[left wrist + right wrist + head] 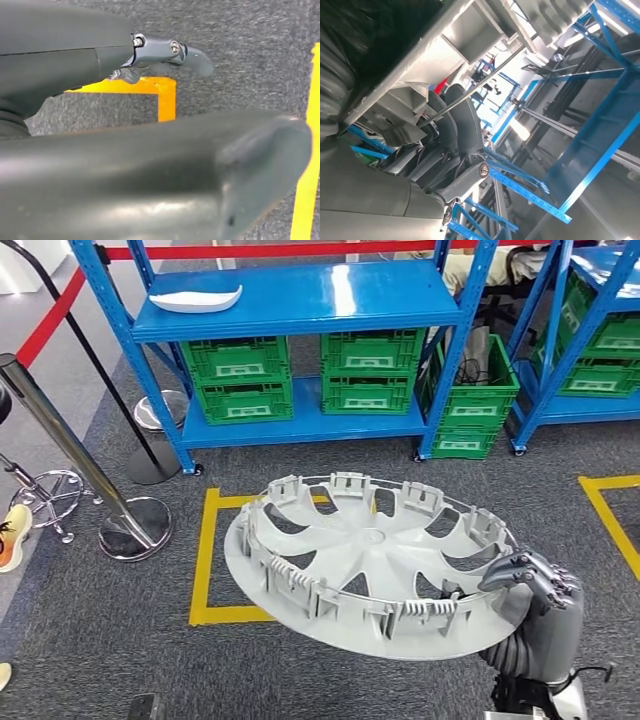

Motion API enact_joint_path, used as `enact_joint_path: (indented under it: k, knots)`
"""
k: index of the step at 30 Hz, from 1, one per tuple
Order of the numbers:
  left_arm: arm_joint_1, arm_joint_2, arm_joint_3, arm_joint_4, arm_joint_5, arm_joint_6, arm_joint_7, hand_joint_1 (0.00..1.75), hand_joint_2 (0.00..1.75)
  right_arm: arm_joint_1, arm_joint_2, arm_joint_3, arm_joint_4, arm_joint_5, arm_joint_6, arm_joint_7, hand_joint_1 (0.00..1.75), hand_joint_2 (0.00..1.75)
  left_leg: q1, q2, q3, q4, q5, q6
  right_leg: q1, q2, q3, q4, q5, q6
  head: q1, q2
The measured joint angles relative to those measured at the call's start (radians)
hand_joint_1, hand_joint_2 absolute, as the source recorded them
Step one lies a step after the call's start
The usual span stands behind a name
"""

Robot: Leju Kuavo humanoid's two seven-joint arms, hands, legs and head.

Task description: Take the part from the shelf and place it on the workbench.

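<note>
Your right hand [537, 585] has hold of the grey wheel cover [370, 565] at its rim, on the side nearest the robot's right, with the dark fingers [528, 568] curled over the edge from above; in the right wrist view the same fingers [463, 125] wrap round the rim of the wheel cover [433, 60] and its thin wire ring. The cover hangs in the air above the grey carpeted floor [75, 640], tilted, its ribbed inner face with the clips turned up toward the head camera, its far edge over a yellow taped rectangle [202, 570] on the floor. You will find it well apart from the blue shelf [302, 300] ahead. That shelf carries a white curved part [196, 298] near the left end of its upper board, and green crates [238, 380] stand side by side on its lower board; another green crate [472, 400] stands on the floor by the shelf's right post. A second blue rack [596, 340] with green crates stands at the right. Chrome barrier posts [136, 525] with a red belt [45, 325] stand to the left. Your left hand [158, 150] holds nothing: in the left wrist view its thick thumb and one finger [170, 50] lie apart, over carpet and yellow tape [151, 87].
</note>
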Motion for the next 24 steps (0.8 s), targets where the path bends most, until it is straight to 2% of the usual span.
enact_joint_path:
  k: [2, 3, 4, 5, 6, 7, 9, 10, 11, 12, 14, 16, 18, 19, 20, 21, 23, 24]
  knots:
    - [0.000, 0.002, 0.001, 0.000, -0.003, -0.003, -0.009, 0.00, 0.00, -0.002, 0.001, 0.000, 0.009, -0.004, 0.015, 0.005, 1.75, 1.75, 0.001, -0.001, -0.024, 0.118, -0.104, -0.007, 0.001, -0.001, -0.021, 0.002, 0.019, -0.008, -0.001, 0.000]
    - [0.000, 0.002, 0.001, 0.000, -0.005, -0.003, -0.012, 0.00, 0.00, -0.003, 0.001, 0.000, 0.013, -0.008, 0.021, 0.007, 1.75, 1.75, 0.001, -0.001, -0.034, 0.180, -0.132, -0.008, 0.002, -0.001, -0.030, 0.004, 0.028, -0.008, -0.001, 0.000]
    - [-0.001, 0.003, 0.001, 0.000, -0.007, -0.004, -0.015, 0.00, 0.00, -0.003, 0.001, 0.000, 0.018, -0.012, 0.025, 0.008, 1.75, 1.75, 0.001, -0.001, -0.033, 0.220, -0.137, -0.008, 0.003, -0.001, -0.039, 0.007, 0.036, -0.008, -0.001, 0.000]
    - [-0.001, 0.004, 0.002, 0.000, -0.008, -0.004, -0.016, 0.00, 0.00, -0.003, 0.001, 0.000, 0.021, -0.015, 0.027, 0.008, 1.75, 1.75, 0.001, -0.001, -0.019, 0.226, -0.124, -0.006, 0.004, 0.002, -0.049, 0.012, 0.042, -0.006, -0.001, 0.000]
    - [-0.001, 0.005, 0.002, 0.000, -0.009, -0.003, -0.017, 0.00, 0.00, -0.003, 0.001, -0.001, 0.024, -0.017, 0.028, 0.007, 1.75, 1.75, 0.001, -0.004, 0.014, 0.191, -0.099, -0.002, 0.005, 0.006, -0.057, 0.017, 0.047, -0.004, -0.001, 0.000]
    - [0.000, 0.006, 0.002, 0.000, -0.010, -0.003, -0.018, 0.00, 0.00, -0.003, 0.001, -0.001, 0.026, -0.017, 0.027, 0.005, 1.75, 1.75, 0.000, -0.014, 0.058, 0.126, -0.075, 0.005, 0.006, 0.010, -0.065, 0.021, 0.050, -0.002, -0.001, 0.000]
    - [0.002, 0.010, 0.003, 0.000, -0.011, -0.002, -0.020, 0.00, 0.00, -0.006, 0.001, -0.002, 0.028, -0.016, 0.027, 0.000, 1.75, 1.75, 0.001, -0.046, 0.136, 0.003, -0.055, 0.021, 0.006, 0.020, -0.080, 0.030, 0.055, 0.005, 0.000, 0.000]
    - [0.005, 0.012, 0.004, 0.000, -0.012, 0.000, -0.020, 0.00, 0.00, -0.008, 0.001, -0.002, 0.028, -0.015, 0.026, -0.003, 1.75, 1.75, 0.000, -0.057, 0.154, -0.028, -0.056, 0.025, 0.004, 0.027, -0.086, 0.032, 0.059, 0.010, -0.001, 0.000]
    - [0.007, 0.013, 0.005, 0.000, -0.012, 0.003, -0.019, 0.00, 0.00, -0.009, 0.001, -0.003, 0.029, -0.016, 0.026, -0.005, 1.75, 1.75, -0.001, -0.058, 0.159, -0.039, -0.059, 0.027, 0.002, 0.034, -0.093, 0.034, 0.063, 0.017, -0.002, 0.000]
    - [0.009, 0.013, 0.007, 0.000, -0.013, 0.005, -0.017, 0.00, 0.00, -0.010, 0.002, -0.003, 0.029, -0.016, 0.025, -0.007, 1.75, 1.75, -0.002, -0.050, 0.160, -0.049, -0.059, 0.027, 0.001, 0.044, -0.096, 0.034, 0.068, 0.025, -0.003, 0.000]
    - [0.008, 0.014, 0.011, 0.000, -0.015, 0.010, -0.010, 0.00, 0.00, -0.007, 0.002, -0.007, 0.027, -0.017, 0.024, -0.011, 1.75, 1.75, 0.002, -0.027, 0.164, -0.071, -0.056, 0.034, 0.002, 0.047, -0.117, 0.051, 0.056, 0.035, 0.000, 0.000]
    - [0.008, 0.015, 0.013, 0.000, -0.019, 0.013, 0.000, 0.00, 0.00, -0.004, 0.002, -0.014, 0.027, -0.017, 0.023, -0.014, 1.75, 1.75, 0.007, -0.005, 0.162, -0.086, -0.050, 0.043, 0.000, 0.030, -0.164, 0.139, 0.004, 0.044, 0.008, 0.000]
    - [0.013, 0.017, 0.014, 0.000, -0.027, 0.016, 0.007, 0.00, 0.00, 0.003, 0.002, -0.019, 0.027, -0.020, 0.023, -0.015, 1.75, 1.75, 0.006, 0.016, 0.155, -0.085, -0.047, 0.046, -0.004, 0.019, -0.222, 0.271, -0.051, 0.054, 0.012, 0.000]
    - [0.017, 0.017, 0.015, 0.001, -0.031, 0.017, 0.009, 0.00, 0.00, 0.010, 0.002, -0.021, 0.027, -0.020, 0.023, -0.016, 1.75, 1.75, 0.006, 0.027, 0.152, -0.083, -0.047, 0.046, -0.006, 0.016, -0.237, 0.308, -0.058, 0.058, 0.011, 0.000]
    - [0.019, 0.017, 0.015, 0.001, -0.035, 0.017, 0.011, 0.00, 0.00, 0.017, 0.002, -0.023, 0.027, -0.021, 0.023, -0.016, 1.75, 1.75, 0.007, 0.037, 0.150, -0.080, -0.047, 0.045, -0.008, 0.014, -0.234, 0.309, -0.048, 0.062, 0.012, 0.000]
    - [0.021, 0.017, 0.015, 0.001, -0.038, 0.017, 0.014, 0.00, 0.00, 0.023, 0.002, -0.025, 0.027, -0.021, 0.023, -0.016, 1.75, 1.75, 0.007, 0.047, 0.149, -0.077, -0.047, 0.044, -0.010, 0.007, -0.209, 0.266, -0.020, 0.065, 0.012, 0.000]
    - [0.022, 0.018, 0.015, 0.002, -0.048, 0.017, 0.022, 0.00, 0.00, 0.034, 0.002, -0.027, 0.026, -0.021, 0.023, -0.017, 1.75, 1.75, 0.007, 0.064, 0.147, -0.068, -0.051, 0.036, -0.011, -0.027, -0.131, 0.123, 0.035, 0.067, 0.013, 0.000]
    - [0.022, 0.019, 0.015, 0.002, -0.056, 0.016, 0.029, 0.00, 0.00, 0.039, 0.002, -0.028, 0.024, -0.021, 0.023, -0.017, 1.75, 1.75, 0.005, 0.070, 0.146, -0.063, -0.052, 0.029, -0.009, -0.041, -0.102, 0.069, 0.049, 0.062, 0.013, 0.000]
